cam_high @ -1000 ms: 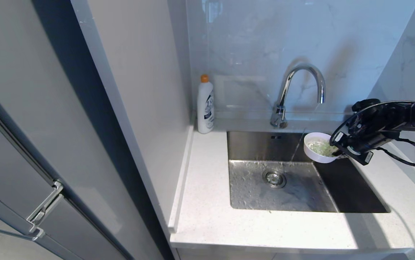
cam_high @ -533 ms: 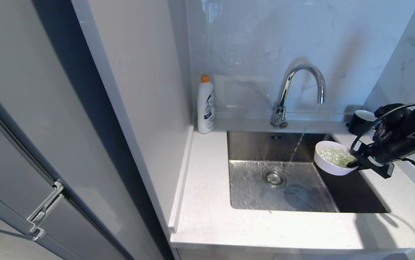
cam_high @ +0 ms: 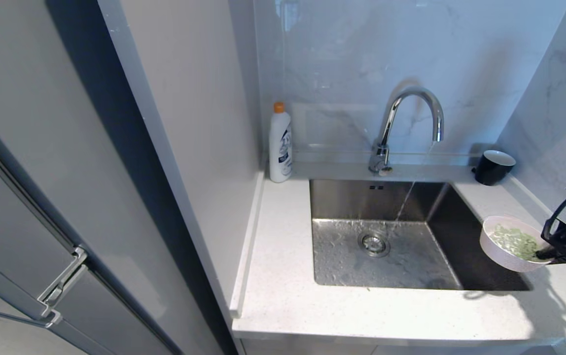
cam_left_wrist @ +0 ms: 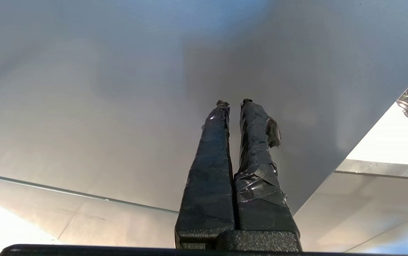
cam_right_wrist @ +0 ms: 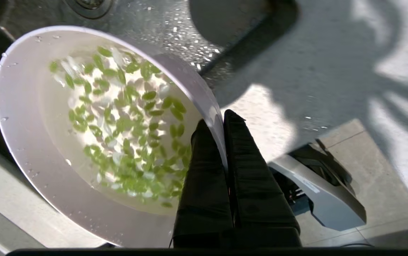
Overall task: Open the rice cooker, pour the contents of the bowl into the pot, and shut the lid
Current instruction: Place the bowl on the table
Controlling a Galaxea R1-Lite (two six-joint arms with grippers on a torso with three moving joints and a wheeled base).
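Shiny steel sink [cam_high: 342,197] sits below the tap [cam_high: 411,116], with a soap bottle [cam_high: 280,143] and black cup [cam_high: 493,166] by the wall. My right gripper [cam_right_wrist: 218,121] pinches the rim of the bowl [cam_high: 505,249] over the sink's right edge, and green bits [cam_right_wrist: 125,121] sit inside. My left gripper [cam_left_wrist: 233,104] is closed, holding nothing.

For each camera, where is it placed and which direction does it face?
Head view: high, facing down at the sink; right gripper at the edge.
Left wrist view: behind the shut left gripper, facing a grey panel.
Right wrist view: behind the right gripper, clamped on the bowl.
Shared by head and right wrist: bowl, sink.
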